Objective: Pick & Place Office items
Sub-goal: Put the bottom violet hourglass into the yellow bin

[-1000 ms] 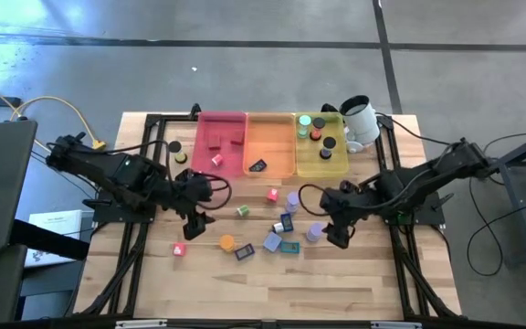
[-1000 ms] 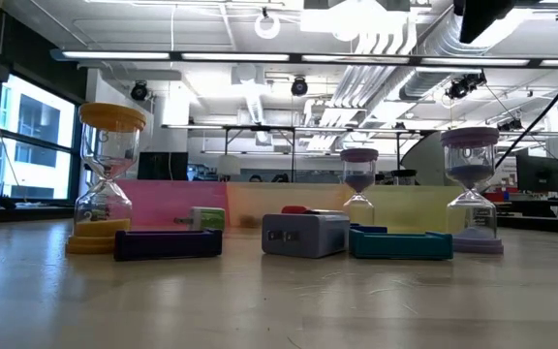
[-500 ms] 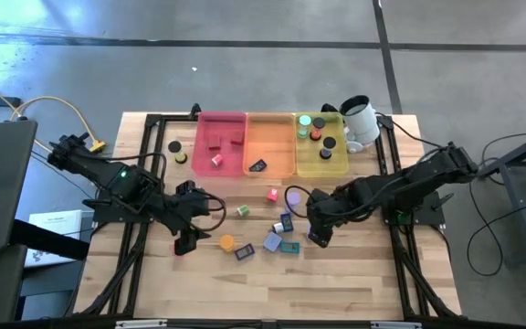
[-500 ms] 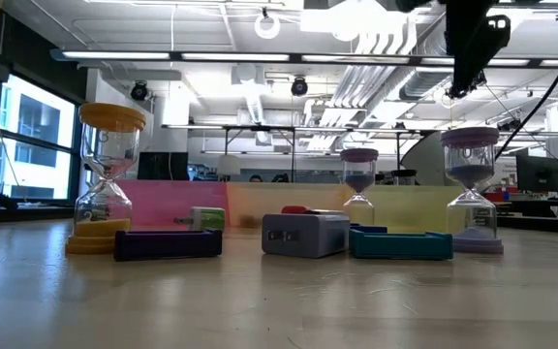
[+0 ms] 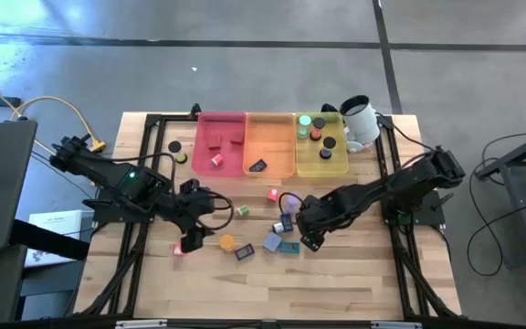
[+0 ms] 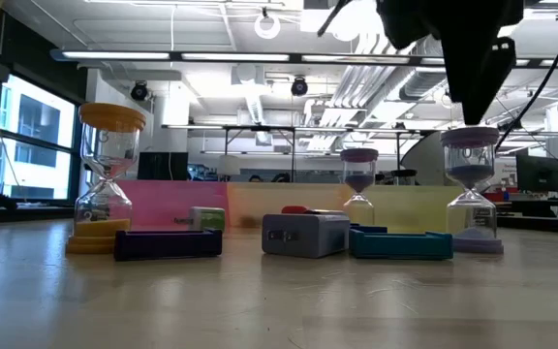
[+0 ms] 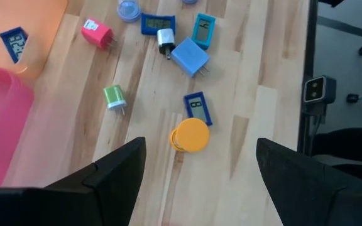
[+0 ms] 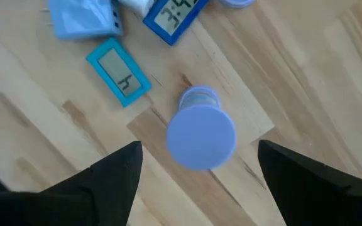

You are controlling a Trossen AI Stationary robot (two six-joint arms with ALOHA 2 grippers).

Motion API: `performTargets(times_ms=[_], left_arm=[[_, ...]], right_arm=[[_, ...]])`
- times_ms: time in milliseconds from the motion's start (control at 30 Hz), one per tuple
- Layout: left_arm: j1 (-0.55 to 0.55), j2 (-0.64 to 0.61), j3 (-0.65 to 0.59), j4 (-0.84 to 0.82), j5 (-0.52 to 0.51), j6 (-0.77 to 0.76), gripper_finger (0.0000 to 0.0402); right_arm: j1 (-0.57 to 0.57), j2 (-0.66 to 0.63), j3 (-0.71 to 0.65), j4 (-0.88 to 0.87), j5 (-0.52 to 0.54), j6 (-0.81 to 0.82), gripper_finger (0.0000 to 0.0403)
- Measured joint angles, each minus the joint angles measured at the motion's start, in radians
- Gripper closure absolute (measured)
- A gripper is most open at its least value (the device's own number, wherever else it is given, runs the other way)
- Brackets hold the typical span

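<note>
Small many-coloured office items (image 5: 272,241) scattered mid-table, a lavender hourglass (image 8: 200,134) upright.

The right claw (image 8: 197,188) hangs open over a lavender hourglass (image 8: 200,135), bare wood on either side of it. A teal clock (image 8: 118,70) lies near. Under the open left claw (image 7: 197,182), an orange hourglass (image 7: 190,134) and a blue clock (image 7: 197,108) touch; the counter (image 5: 354,274) edge beyond is bare.

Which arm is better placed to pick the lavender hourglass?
Probably the right: the right gripper hangs open straight above the lavender hourglass. The left gripper is open over the orange hourglass.
</note>
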Motion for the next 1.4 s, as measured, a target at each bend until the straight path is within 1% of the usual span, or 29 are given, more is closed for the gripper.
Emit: performTargets(times_ms=[233, 467, 633, 767, 933, 1133, 1300, 1400], left_arm=[[0.002, 0.01, 0.0, -0.013, 0.002, 0.001, 0.0108], [0.002, 0.01, 0.0, -0.016, 0.002, 0.046, 0.0108], [0.002, 0.01, 0.0, -0.016, 0.002, 0.079, 0.0108], [0.002, 0.01, 0.0, -0.016, 0.002, 0.107, 0.0108], [0.002, 0.01, 0.0, -0.019, 0.002, 0.128, 0.0108], [0.002, 0.01, 0.0, -0.044, 0.002, 0.129, 0.0108], [0.002, 0.01, 0.0, -0.05, 0.002, 0.129, 0.0108], [0.002, 0.01, 0.0, -0.057, 0.002, 0.129, 0.0108]], right_arm=[[-0.004, 0.06, 0.0, -0.002, -0.003, -0.002, 0.0097], [-0.008, 0.1, 0.0, 0.005, -0.002, -0.004, 0.0098], [-0.021, 0.101, -0.001, 0.005, 0.021, -0.004, 0.0118], [-0.036, 0.101, -0.001, 0.001, -0.023, -0.001, 0.0144], [-0.043, 0.101, -0.001, 0.004, -0.038, -0.003, 0.0163], [-0.044, 0.102, -0.001, 0.005, -0.062, -0.002, 0.0168], [-0.043, 0.138, -0.001, 0.01, -0.093, -0.006, 0.0168], [-0.043, 0.164, -0.001, 0.011, -0.087, -0.014, 0.0168]])
